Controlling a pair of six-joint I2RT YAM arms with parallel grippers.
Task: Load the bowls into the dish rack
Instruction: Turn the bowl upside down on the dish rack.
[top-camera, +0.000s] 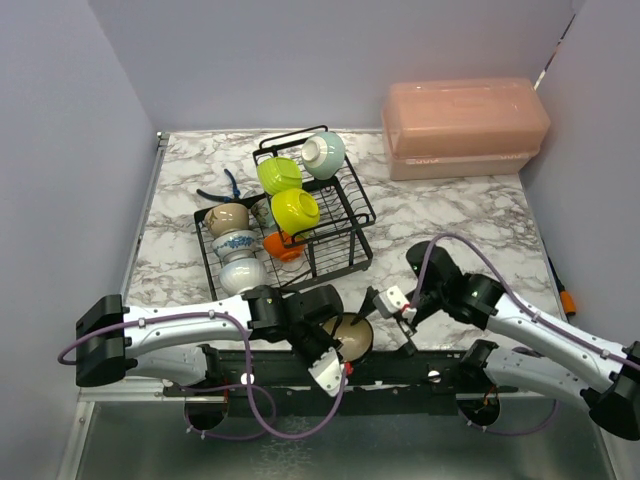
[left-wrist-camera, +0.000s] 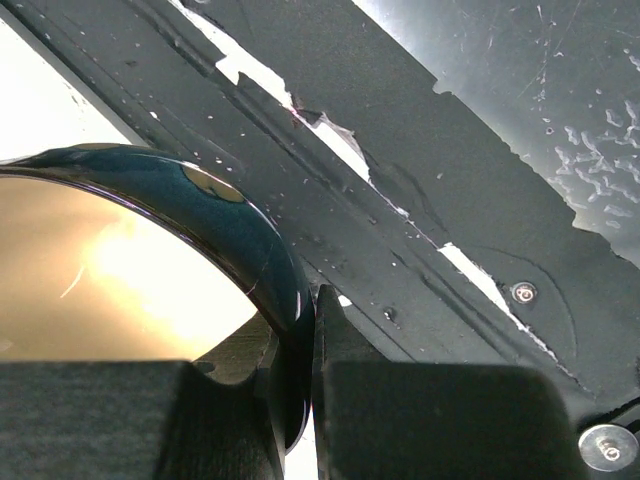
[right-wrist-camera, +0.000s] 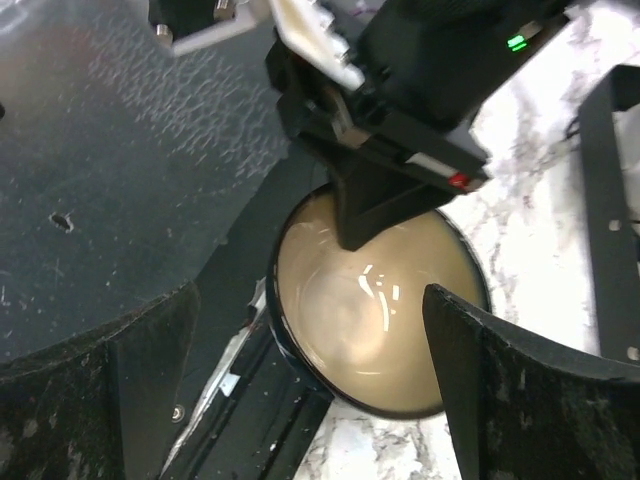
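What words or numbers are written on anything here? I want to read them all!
None: no word, number or label can be read in any view.
Pink box: a faint mark on its front, too blurred to read.
Blue-patterned bowl: only a painted pattern, no letters.
Green light and red light: lights only, no writing.

Bright overhead light, glare in bowl (left-wrist-camera: 100, 280)
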